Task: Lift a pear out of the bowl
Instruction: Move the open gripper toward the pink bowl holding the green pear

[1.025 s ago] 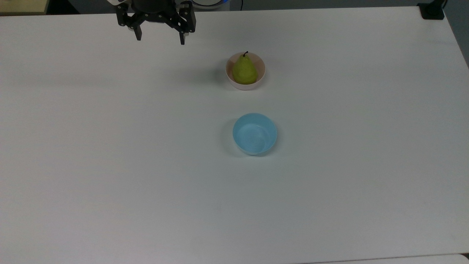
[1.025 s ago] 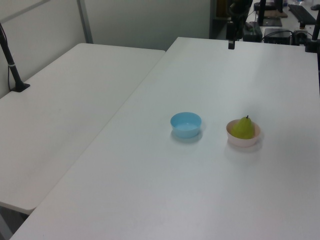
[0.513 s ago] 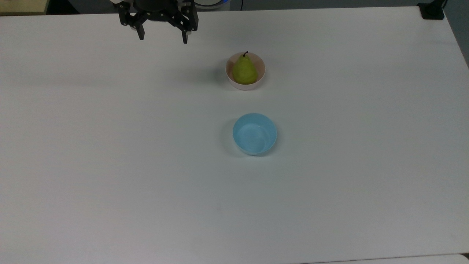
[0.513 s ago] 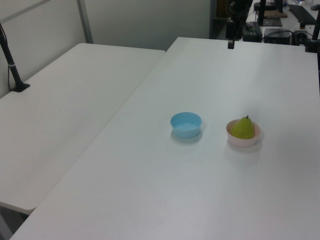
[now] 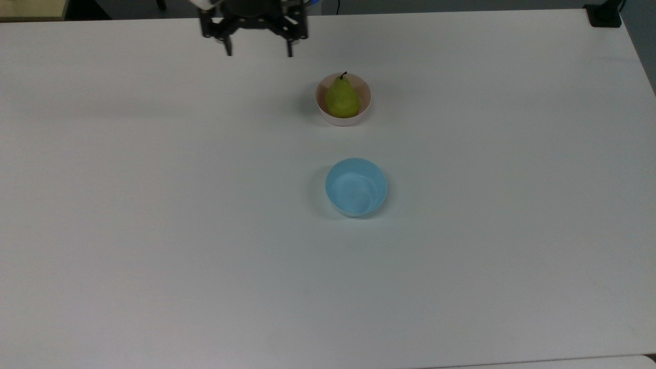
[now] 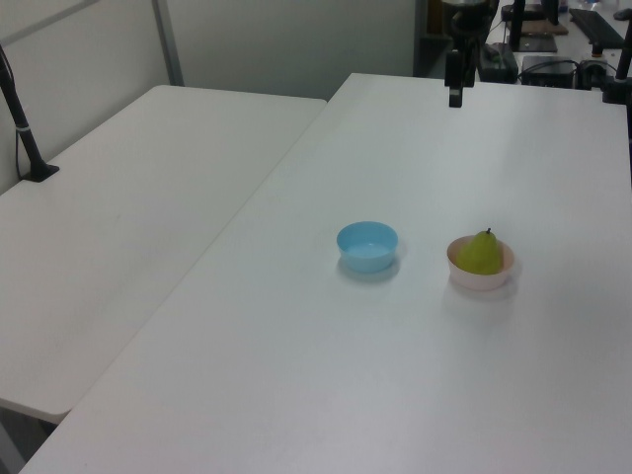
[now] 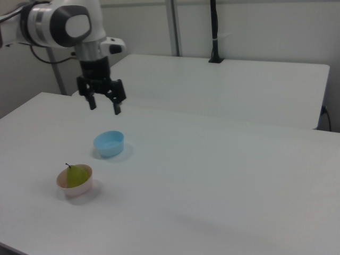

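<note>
A yellow-green pear [image 5: 342, 97] [image 6: 480, 254] [image 7: 76, 176] with a dark stem stands upright in the small pale pink bowl [image 5: 344, 119] [image 6: 481, 279] [image 7: 76, 189] on the white table. My gripper [image 5: 259, 53] [image 6: 455, 99] [image 7: 104, 108] hangs open and empty in the air above the table. In the top view it is up and to the left of the bowl, near the table's far edge. In the right view it is high above the blue bowl, well clear of the pear.
An empty light blue bowl [image 5: 356, 187] [image 6: 367, 246] [image 7: 109, 143] sits on the table near the pink one. A second white table [image 6: 128, 217] [image 7: 223, 87] adjoins this one, with a black post [image 6: 20, 118] [image 7: 214, 32] on it.
The gripper has moved to the top view's right, toward the pink bowl, staying open. The pear and both bowls have not moved.
</note>
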